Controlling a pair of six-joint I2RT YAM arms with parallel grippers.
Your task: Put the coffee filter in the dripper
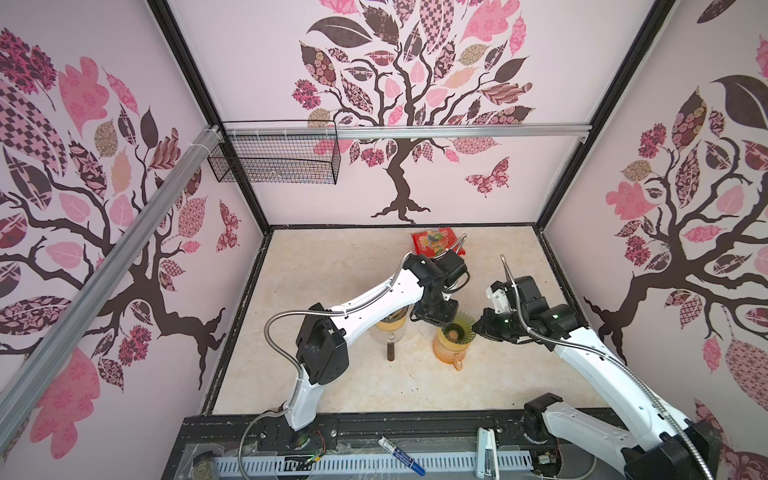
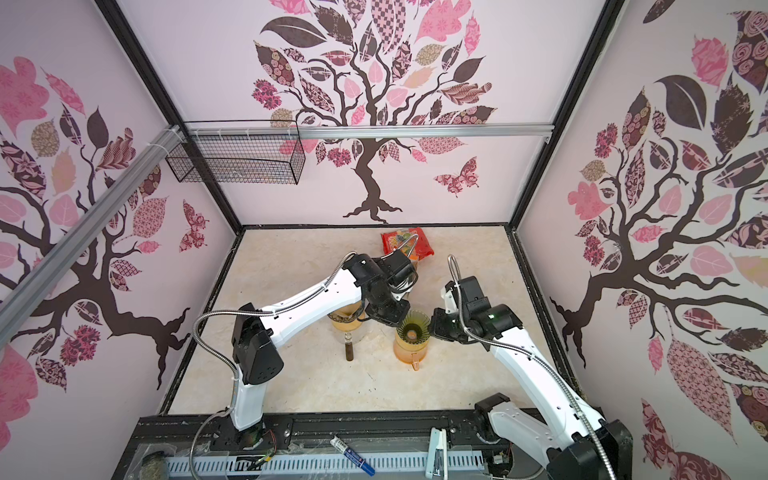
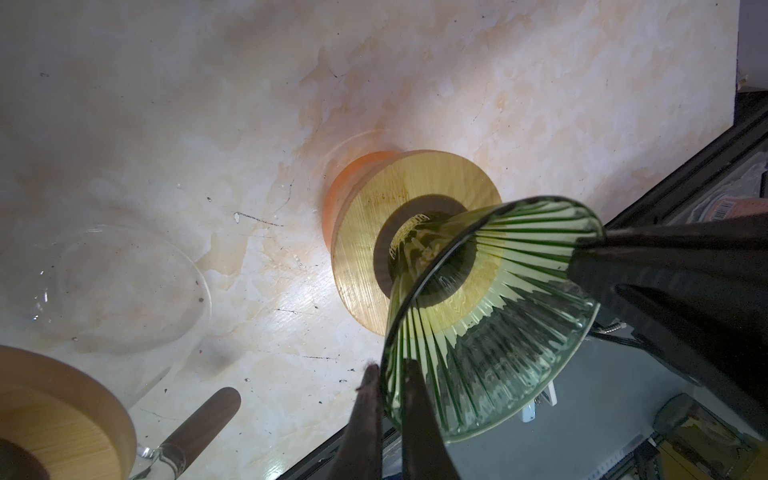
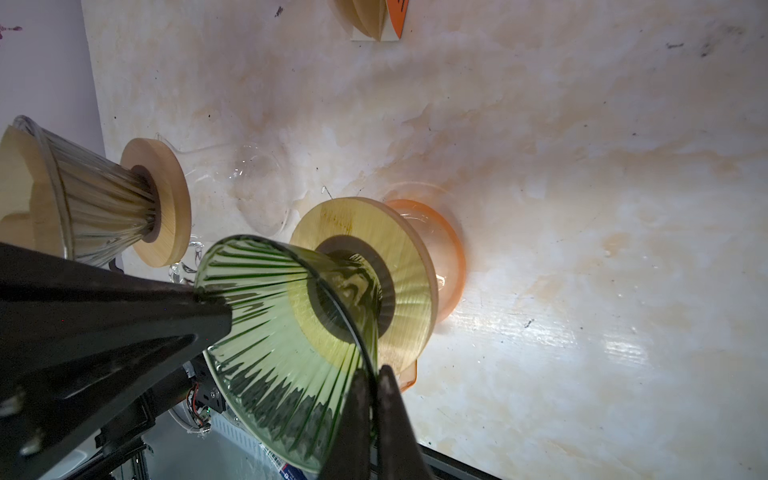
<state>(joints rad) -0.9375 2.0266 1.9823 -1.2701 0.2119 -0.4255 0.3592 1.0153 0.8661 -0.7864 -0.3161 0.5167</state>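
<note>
As left hand (image 3: 390, 374) and right hand (image 4: 372, 374) pinch it, the dripper (image 3: 498, 353) seems upright.

From my remote station, the dripper (image 3: 490, 324) read as ribbed green glass, glossy and see-through, seated on a pale wooden collar (image 3: 415, 183) with visible grain and brown stains. The orange carafe (image 3: 338, 195) beneath was smooth tinted glass; the clear carafe (image 3: 124, 286) was plain glass. The tabletop (image 3: 249, 104) carried a marble-look finish, shiny under the lamp and scuffed with dark marks. The left gripper (image 3: 390, 374) was matt black. I saw smooth white plastic shells (image 1: 374, 299) on both arms, trailed by ribbed metal conduit (image 1: 268, 330). A tan paper filter (image 4: 18, 187) looked matt.
</note>
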